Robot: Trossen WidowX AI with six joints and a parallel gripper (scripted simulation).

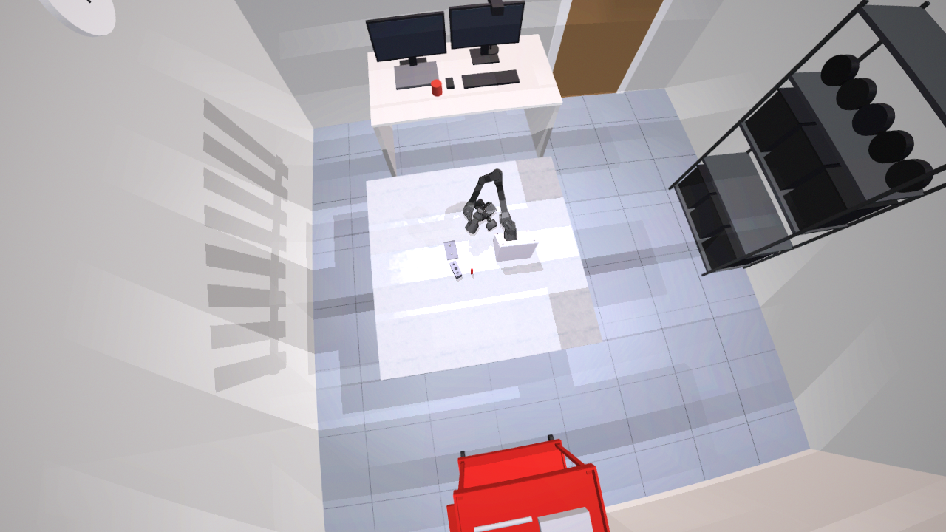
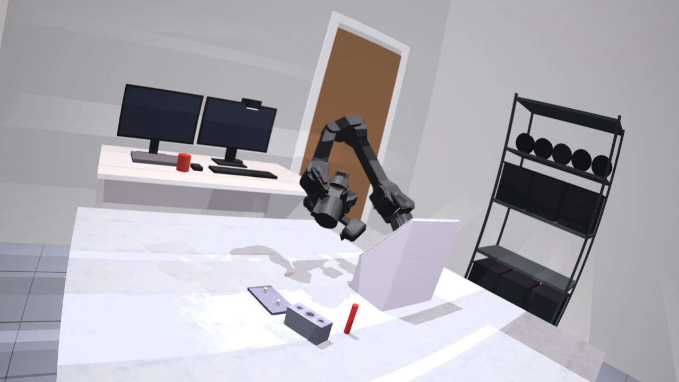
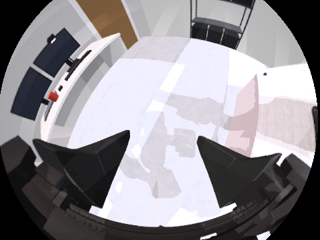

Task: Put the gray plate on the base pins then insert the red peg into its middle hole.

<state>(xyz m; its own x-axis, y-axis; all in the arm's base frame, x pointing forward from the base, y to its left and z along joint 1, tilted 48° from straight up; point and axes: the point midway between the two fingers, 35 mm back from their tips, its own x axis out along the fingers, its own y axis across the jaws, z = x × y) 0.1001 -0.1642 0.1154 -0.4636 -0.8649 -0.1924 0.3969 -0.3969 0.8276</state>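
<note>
a white table stands in a grey room with a tiled floor, a desk with two screens behind it, a brown door and a black shelf rack to one side. the black arm rises from behind a white block and bends over, so the claw hangs in the air above the table, well apart from every part. its fingers stand wide apart with nothing between them; the wrist view shows only bare table and shadow in the gap.

the task's parts lie on the table well below the claw and nearer the exterior camera. the thin flat base, with two small pale pins standing up, lies closest to the claw. just beyond it, touching or nearly touching its near end, sits the gray plate, a thick block with holes in its top, resting on the table and not on the pins. the red peg stands upright just beside the plate, apart from it, near the foot of the white block.
</note>
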